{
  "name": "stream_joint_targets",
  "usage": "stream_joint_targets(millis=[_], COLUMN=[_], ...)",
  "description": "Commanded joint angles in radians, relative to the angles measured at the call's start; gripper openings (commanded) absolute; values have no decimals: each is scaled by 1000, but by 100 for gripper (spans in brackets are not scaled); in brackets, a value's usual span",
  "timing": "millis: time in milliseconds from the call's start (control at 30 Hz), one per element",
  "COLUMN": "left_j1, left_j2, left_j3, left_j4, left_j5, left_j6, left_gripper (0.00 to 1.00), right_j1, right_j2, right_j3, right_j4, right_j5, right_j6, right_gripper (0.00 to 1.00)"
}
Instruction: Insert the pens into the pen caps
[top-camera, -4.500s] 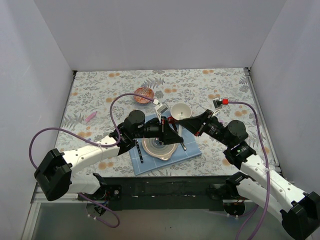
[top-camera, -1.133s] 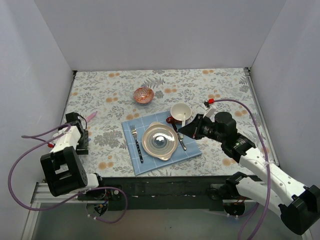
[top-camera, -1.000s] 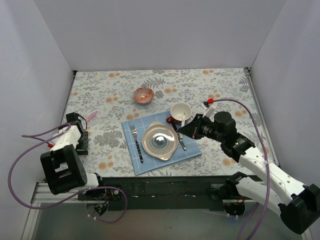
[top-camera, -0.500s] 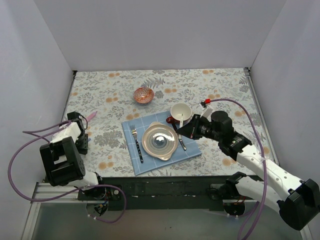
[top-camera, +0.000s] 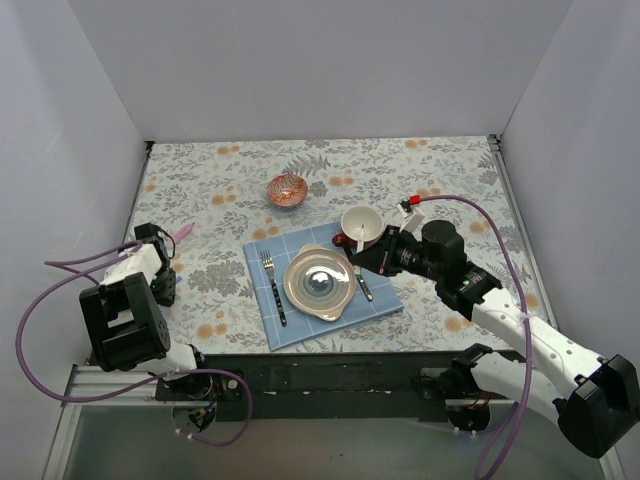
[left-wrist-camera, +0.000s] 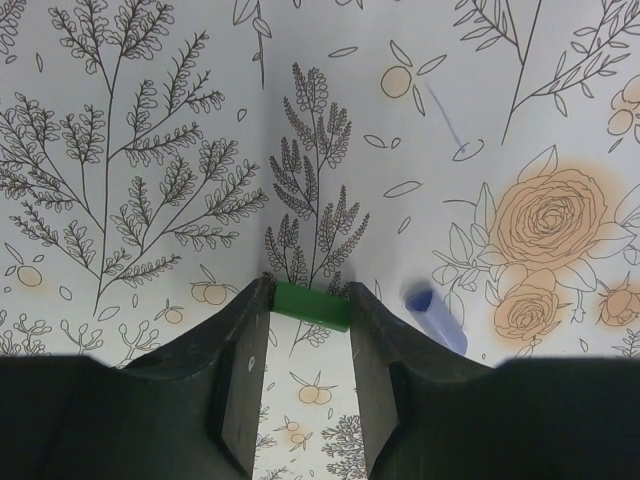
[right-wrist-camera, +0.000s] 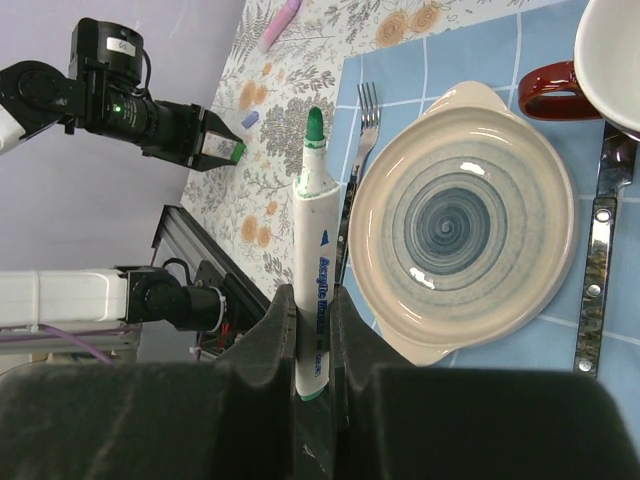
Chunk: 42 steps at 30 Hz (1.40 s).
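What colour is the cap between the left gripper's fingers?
The cap is green, clearest in the left wrist view.

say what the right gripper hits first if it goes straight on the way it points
Probably the fork beside the plate. The right gripper leads with its pen, which overlaps the fork's handle in the wrist view. Depth is unclear.

One white pen (right-wrist-camera: 314, 250) w/ green tip points up, mid pic. A green cap (left-wrist-camera: 312, 305) sits low center, purple cap (left-wrist-camera: 435, 318) lies just right. The pink pen (top-camera: 181, 233) lies far left.
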Motion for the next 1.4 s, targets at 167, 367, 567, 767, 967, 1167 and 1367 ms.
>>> stream_joint_targets(millis=[167, 367, 567, 767, 967, 1167, 1367], left_j1=[-36, -137, -243, -300, -332, -375, -402], left_j2=[37, 34, 34, 66, 91, 140, 204], left_j3=[12, 20, 23, 52, 43, 134, 238], left_j4=[75, 121, 157, 226, 387, 379, 237], left_j5=[-4, -21, -6, 27, 336, 538, 531], left_j6=[-334, -123, 63, 281, 705, 1027, 1328], left_gripper=[20, 11, 7, 2, 5, 18, 14], right_j1=[6, 6, 6, 6, 6, 7, 6], right_j2=[-83, -135, -196, -233, -238, -238, -287], right_j3=[1, -21, -53, -50, -32, -7, -16], right_j4=[52, 44, 62, 53, 56, 21, -8], right_j5=[10, 27, 45, 74, 76, 65, 102], right_j6=[-6, -14, -16, -39, -62, -77, -95], right_gripper=[1, 1, 1, 1, 1, 1, 1])
